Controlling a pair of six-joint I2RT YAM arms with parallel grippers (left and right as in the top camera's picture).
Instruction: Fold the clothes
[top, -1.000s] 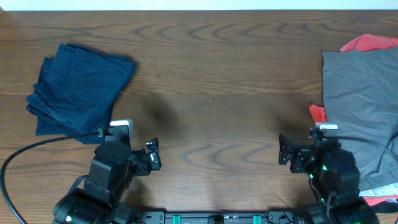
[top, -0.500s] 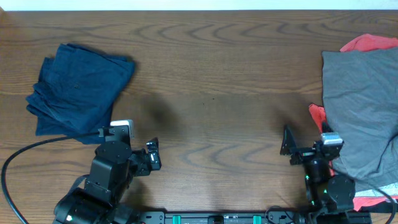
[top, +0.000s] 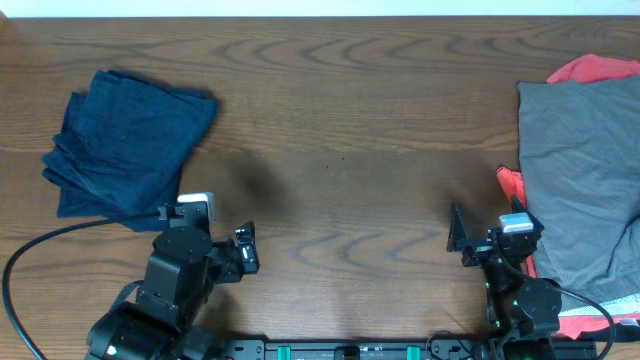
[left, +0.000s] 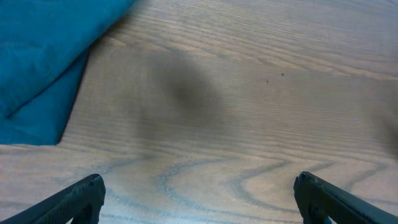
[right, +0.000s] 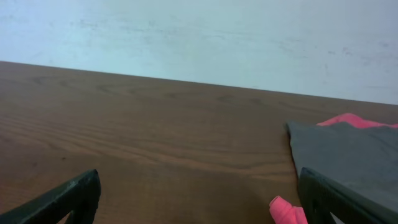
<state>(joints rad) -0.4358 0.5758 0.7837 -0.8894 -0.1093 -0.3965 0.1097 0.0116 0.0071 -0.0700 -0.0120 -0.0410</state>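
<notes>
Under grey garment, red garment, half-hidden

Overhead we look straight down; left wrist, close, shares the navy clothes; right wrist skims the desk.

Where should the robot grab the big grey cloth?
Best bet: the near left edge of the flat grey fabric garment, lying thin on the wooden table. Come from the table's middle, where the open right gripper sits beside it.
</notes>
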